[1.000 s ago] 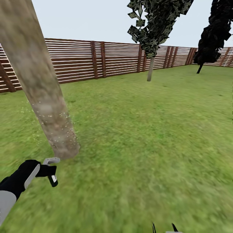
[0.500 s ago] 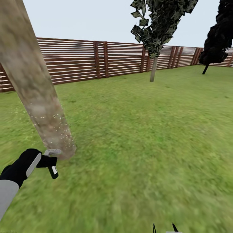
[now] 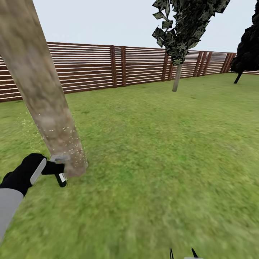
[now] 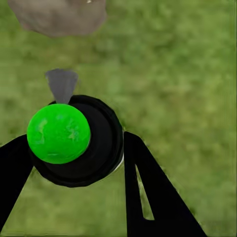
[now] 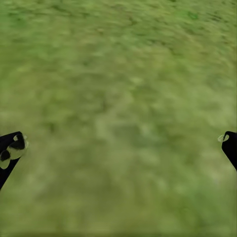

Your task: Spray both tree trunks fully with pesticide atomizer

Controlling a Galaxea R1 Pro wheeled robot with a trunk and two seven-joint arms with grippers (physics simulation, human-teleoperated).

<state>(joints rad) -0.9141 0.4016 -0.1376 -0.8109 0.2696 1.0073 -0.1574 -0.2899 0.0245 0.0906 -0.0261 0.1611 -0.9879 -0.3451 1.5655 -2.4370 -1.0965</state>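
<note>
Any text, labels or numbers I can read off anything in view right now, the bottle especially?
No text reads in any view.
Atomizer in the left gripper: a small white label patch shows in the head view, too small and blurred to read.
Atomizer from the left wrist view: a plain green disc, with no writing.
Trunk, fence, lawn: no signs or marks.

Left gripper (image 3: 57, 169) holding pesticide atomizer (image 3: 60, 168) beside speckled tree trunk (image 3: 43, 90); lawn (image 3: 162, 151), slat fence (image 3: 108, 68).

Bright flat daylight, blurry grass
</note>
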